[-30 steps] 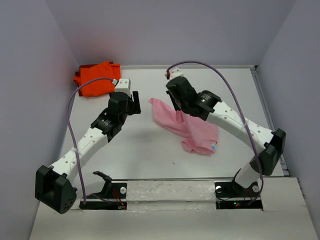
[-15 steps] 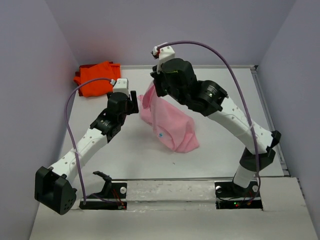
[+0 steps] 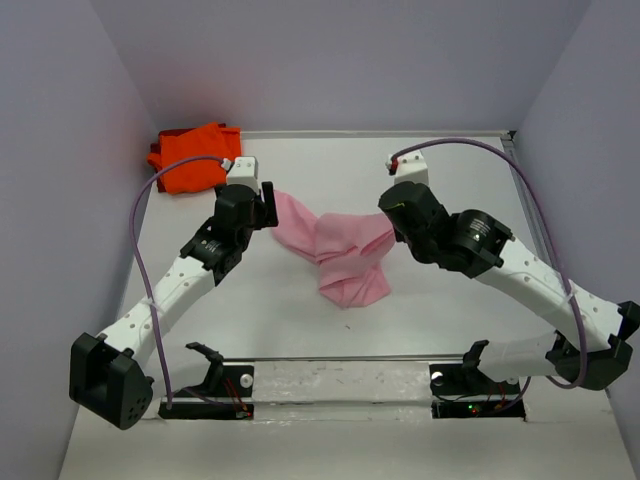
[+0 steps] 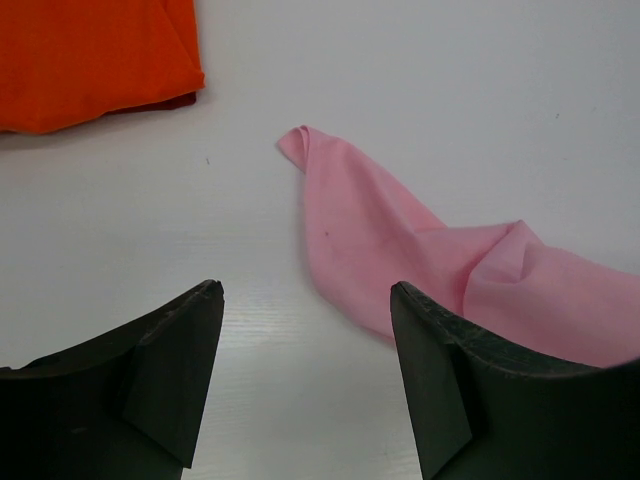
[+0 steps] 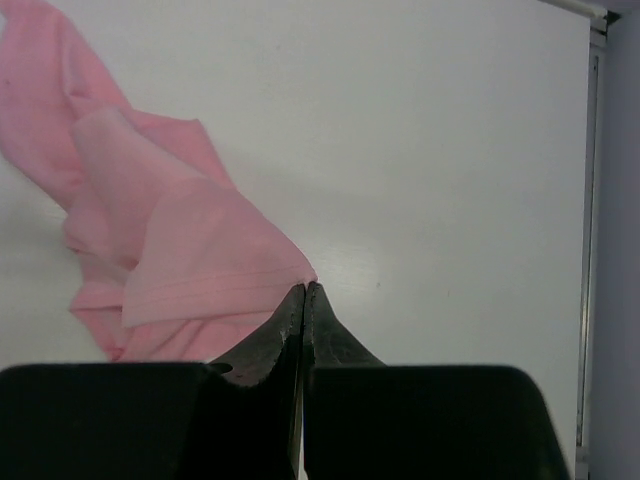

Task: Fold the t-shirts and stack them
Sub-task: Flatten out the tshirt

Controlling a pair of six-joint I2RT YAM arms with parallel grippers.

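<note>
Top external view is showing the orange t-shirt [image 3: 190, 158] lying bunched in the far left corner of the worktop [image 3: 450, 170], against the back wall and on top of a dark red cloth. Just to its right, the left tool [image 3: 268, 203] is hovering with its jaws standing wide and nothing between them. In the left wrist view the gap is framing bare worktop, with a pointed corner of the pink t-shirt [image 4: 400, 240] lying well ahead of it. The pink t-shirt is sprawling crumpled and twisted across the middle of the worktop, one narrow tail reaching toward the left tool and a wider lobe sagging toward the near edge. At its right end the right tool [image 3: 395, 228] is pinching shut on a hemmed edge of the cloth. The right wrist view is showing the fingertips pressed tight together, with the hem running right up into them.

Judging from this, the garment is needing to be spread flat before any fold. The hold on the right is looking thin, only a sliver of hem, so a firm pull could be letting the cloth slip free. The left tool, reaching for the narrow tail, could be closing on bare worktop, or catching two layers at once and locking the twist in. Dragging leftward could also be carrying the pink cloth onto the orange one.
</note>
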